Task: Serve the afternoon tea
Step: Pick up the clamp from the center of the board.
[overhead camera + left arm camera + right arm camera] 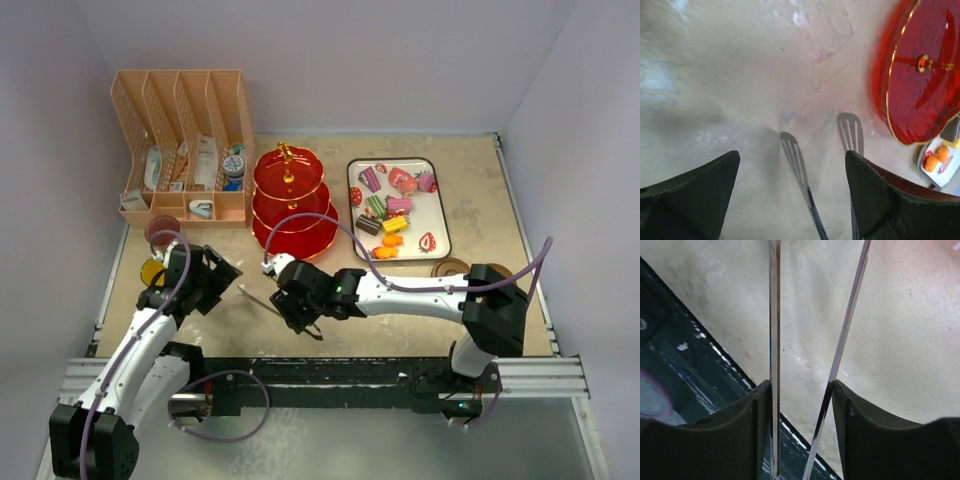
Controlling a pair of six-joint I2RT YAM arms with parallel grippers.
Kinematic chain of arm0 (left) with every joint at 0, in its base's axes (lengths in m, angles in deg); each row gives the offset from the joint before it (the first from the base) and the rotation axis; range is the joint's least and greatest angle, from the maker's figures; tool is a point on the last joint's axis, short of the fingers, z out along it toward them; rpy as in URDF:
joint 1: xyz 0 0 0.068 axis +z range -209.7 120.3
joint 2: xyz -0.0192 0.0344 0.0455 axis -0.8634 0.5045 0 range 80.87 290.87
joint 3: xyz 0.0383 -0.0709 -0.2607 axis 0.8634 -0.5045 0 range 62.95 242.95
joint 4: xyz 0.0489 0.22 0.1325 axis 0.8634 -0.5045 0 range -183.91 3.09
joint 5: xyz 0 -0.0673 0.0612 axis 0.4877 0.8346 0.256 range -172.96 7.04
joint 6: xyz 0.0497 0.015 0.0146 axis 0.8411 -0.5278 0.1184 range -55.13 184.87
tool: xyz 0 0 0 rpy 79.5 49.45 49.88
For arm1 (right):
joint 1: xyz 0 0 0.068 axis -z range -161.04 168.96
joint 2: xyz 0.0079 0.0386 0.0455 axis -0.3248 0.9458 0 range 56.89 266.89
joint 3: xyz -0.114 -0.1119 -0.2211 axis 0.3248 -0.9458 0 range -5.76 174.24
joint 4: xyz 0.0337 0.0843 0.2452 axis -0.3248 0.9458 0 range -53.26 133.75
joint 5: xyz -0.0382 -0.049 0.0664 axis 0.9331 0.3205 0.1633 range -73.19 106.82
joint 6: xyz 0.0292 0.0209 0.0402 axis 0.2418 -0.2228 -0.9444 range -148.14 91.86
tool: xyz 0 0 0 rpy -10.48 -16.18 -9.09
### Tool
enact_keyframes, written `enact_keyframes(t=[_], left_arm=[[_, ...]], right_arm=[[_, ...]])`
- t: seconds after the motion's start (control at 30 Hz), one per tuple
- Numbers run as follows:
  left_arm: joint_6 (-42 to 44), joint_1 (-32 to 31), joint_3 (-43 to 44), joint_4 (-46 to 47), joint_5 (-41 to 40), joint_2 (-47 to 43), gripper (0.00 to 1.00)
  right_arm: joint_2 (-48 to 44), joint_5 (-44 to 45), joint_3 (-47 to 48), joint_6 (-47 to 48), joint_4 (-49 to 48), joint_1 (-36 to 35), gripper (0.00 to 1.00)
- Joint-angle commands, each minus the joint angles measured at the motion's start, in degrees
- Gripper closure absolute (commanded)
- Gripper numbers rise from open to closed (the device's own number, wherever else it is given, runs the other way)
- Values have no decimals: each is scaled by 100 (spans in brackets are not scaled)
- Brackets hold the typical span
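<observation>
The red three-tier stand (290, 200) with gold rims rises at the table's middle back; its edge shows in the left wrist view (925, 75). Small toy cakes (390, 215) lie on the white tray (437, 215) to its right. A pink mug (162, 232) and a yellow mug (152, 270) sit at the left. My right gripper (297, 310) (802, 385) is shut on metal tongs (262, 300), one arm (774, 315) against each finger. My left gripper (225, 274) (791, 155) is open, its fingers pointing towards the tongs' slotted tips (792, 150) without touching them.
A peach desk organiser (185, 140) with small items stands at the back left. A brown coaster (450, 268) lies by the tray's near corner. The black base rail (330, 375) runs along the near edge. Orange sweets (936, 157) show on the tray's corner (926, 172).
</observation>
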Motion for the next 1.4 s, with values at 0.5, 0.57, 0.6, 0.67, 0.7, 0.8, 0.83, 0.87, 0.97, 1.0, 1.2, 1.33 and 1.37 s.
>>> enact_keyframes(t=[0.5,0.57,0.6,0.67,0.7,0.8,0.83,0.87,0.97,1.0,1.2,1.33,1.37], left_arm=[[-1501,-997,-1064,1503,723,-500,40],[-1542,-996,-1059,1575,772,-486,41],[-1538,-1003,-1047,1571,752,-522,40],[-1569,-1005,-1056,1532,694,-678,40],[-1615,-1002,-1078,1514,666,-781,40],[-1761,-1000,-1206,1502,540,-1093,40],[-1823,-998,-1240,1491,496,-1181,40],[-1885,-997,-1280,1509,476,-1258,40],[-2011,-1002,-1327,1427,445,-1402,47],[-2035,-1002,-1320,1320,408,-1444,50],[-2349,-1003,-1403,999,261,-1795,62],[-2526,-998,-1453,949,243,-1923,65],[-2563,-1000,-1448,924,217,-1943,66]], right_arm=[[-30,-410,323,-1064,-693,120,47],[21,-506,327,-1263,-790,123,47],[47,-564,329,-1367,-850,125,47],[108,-657,319,-1663,-956,126,47],[139,-739,310,-1795,-1042,129,47],[205,-899,244,-2133,-1331,123,48],[228,-940,235,-2208,-1411,127,48],[251,-916,249,-2247,-1397,130,48],[258,-860,218,-2456,-1530,123,47],[262,-824,224,-2493,-1553,125,47],[344,-844,361,-2446,-1506,126,46],[302,-833,320,-2609,-1580,131,45],[308,-832,330,-2613,-1582,124,45]])
